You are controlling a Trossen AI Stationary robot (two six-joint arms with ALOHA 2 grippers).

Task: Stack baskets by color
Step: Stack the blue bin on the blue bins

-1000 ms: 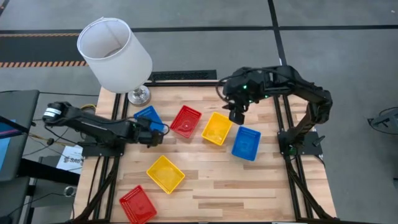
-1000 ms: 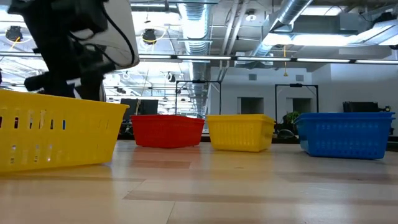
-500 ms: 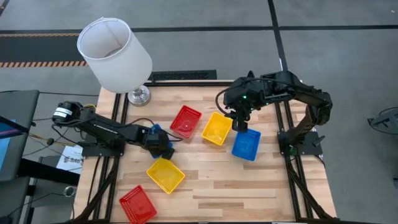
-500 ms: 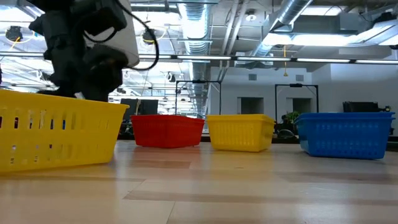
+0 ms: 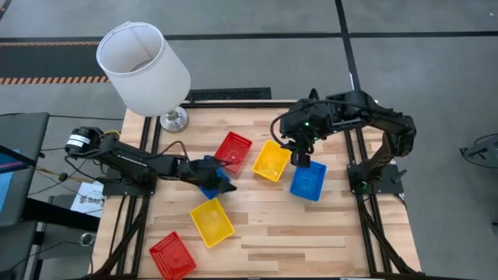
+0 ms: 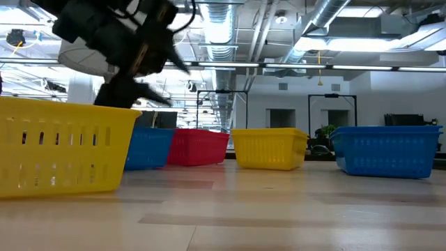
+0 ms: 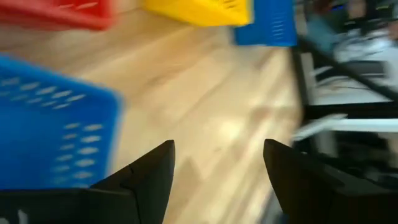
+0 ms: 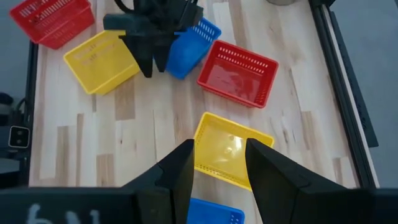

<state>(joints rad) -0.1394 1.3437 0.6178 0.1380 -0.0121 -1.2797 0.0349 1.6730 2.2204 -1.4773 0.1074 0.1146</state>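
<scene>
My left gripper is open near the table's middle, with bare wood between its fingers. A blue basket lies flat below one finger. Next to it are a red basket and, nearer, a yellow basket. Another red basket sits at the near left corner. My right gripper hangs open and high above a second yellow basket and a second blue basket. My left gripper is in the air, with its fingers well above the blue basket's rim. Nothing is between the fingers.
A white lampshade on a metal foot stands at the far left corner. Bare wood lies along the near right part of the table. Black frame rails run down both sides.
My left gripper has swept toward the table's right edge and tipped up from pointing down to a flatter slant. The blue basket has slid with it from near the lamp to the table's middle. The near yellow basket has turned about. My right gripper has shifted slightly toward the near edge.
</scene>
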